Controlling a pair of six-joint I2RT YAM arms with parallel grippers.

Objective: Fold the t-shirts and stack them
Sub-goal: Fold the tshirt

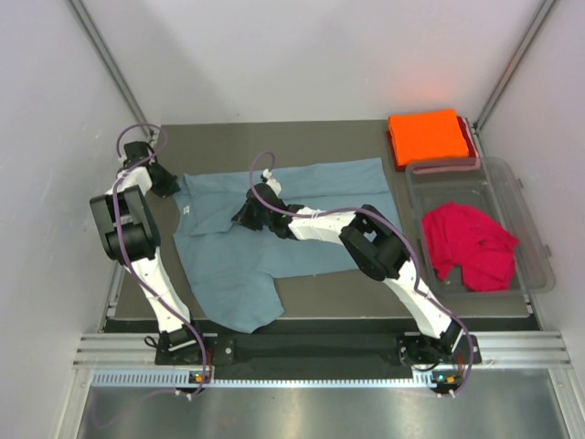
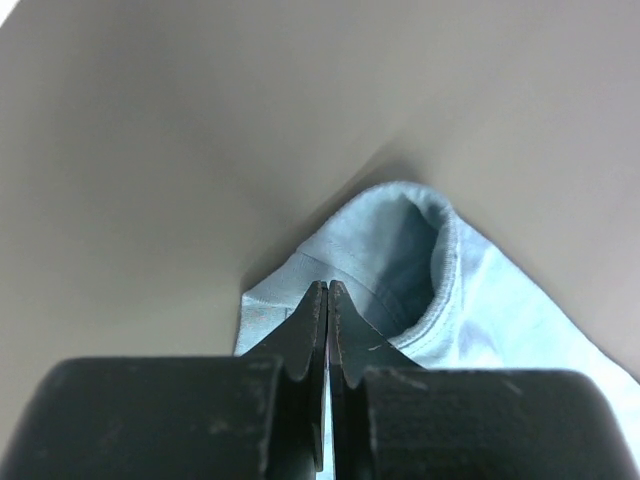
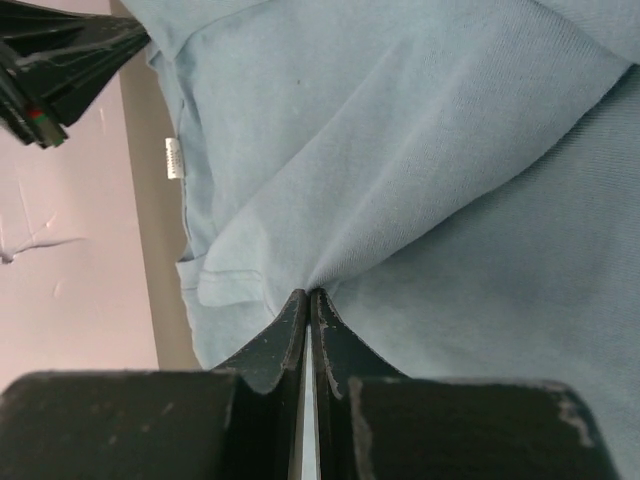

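Observation:
The grey-blue t-shirt (image 1: 311, 187) lies spread on the dark table. My left gripper (image 1: 170, 183) is shut on its far left corner, beside a sleeve opening (image 2: 410, 250); its tips (image 2: 328, 286) pinch the cloth edge. My right gripper (image 1: 245, 218) is shut on a fold in the middle left of the shirt; the cloth (image 3: 420, 150) puckers at the tips (image 3: 308, 293). The orange t-shirt (image 1: 427, 135) lies folded at the far right. The crimson red t-shirt (image 1: 468, 242) lies crumpled in the clear tub (image 1: 530, 233).
The tub stands along the table's right side, just in front of the orange shirt. The tub's far rim looks pink. White walls close in the left, back and right. The table's near edge (image 1: 320, 322) is in front of the shirt.

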